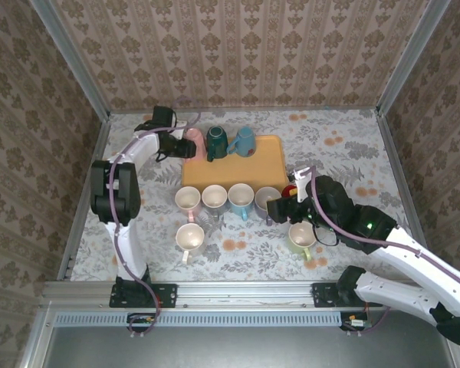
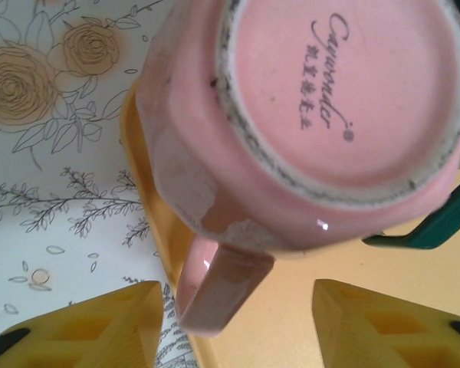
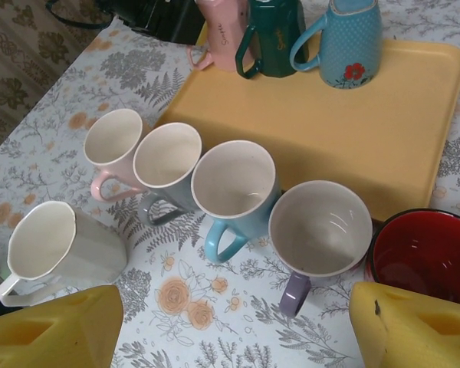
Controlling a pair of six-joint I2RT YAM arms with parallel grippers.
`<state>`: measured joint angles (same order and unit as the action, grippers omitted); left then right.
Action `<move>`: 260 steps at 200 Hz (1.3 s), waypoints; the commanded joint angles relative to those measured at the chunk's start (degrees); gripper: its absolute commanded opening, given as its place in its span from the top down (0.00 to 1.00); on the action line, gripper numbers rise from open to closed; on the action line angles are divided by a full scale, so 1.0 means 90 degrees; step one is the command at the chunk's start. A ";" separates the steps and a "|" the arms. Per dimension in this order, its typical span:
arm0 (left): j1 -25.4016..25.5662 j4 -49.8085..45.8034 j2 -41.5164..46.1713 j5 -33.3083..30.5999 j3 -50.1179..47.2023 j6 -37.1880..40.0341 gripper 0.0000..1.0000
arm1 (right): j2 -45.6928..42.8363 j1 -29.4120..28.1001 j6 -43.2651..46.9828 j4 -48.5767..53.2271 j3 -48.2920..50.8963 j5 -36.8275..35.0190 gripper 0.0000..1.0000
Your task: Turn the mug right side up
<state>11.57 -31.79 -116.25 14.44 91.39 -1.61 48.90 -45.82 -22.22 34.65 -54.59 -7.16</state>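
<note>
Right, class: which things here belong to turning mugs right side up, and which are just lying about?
Job: upside-down pink mug, dark green mug and blue mug; left gripper; yellow tray.
Lying about: four upright mugs in a row, white mug, red mug, pale green mug.

The surface (image 1: 345,161) is lit evenly and brightly, with only faint, soft shadows cast. A small glint is seen on the pink mug (image 2: 320,224). The close yellow fingers (image 2: 92,330) are rendered soft.
</note>
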 commanded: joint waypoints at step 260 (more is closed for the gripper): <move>0.0364 0.2398 0.4454 0.0788 -0.2159 -0.2559 1.00 | -0.0533 0.0083 -0.0962 -0.0120 0.0127 -0.0110 0.25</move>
<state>14.66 -24.08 -82.89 11.68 77.91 -12.75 44.29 -45.36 -27.03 37.08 -54.57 -8.34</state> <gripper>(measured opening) 0.143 0.754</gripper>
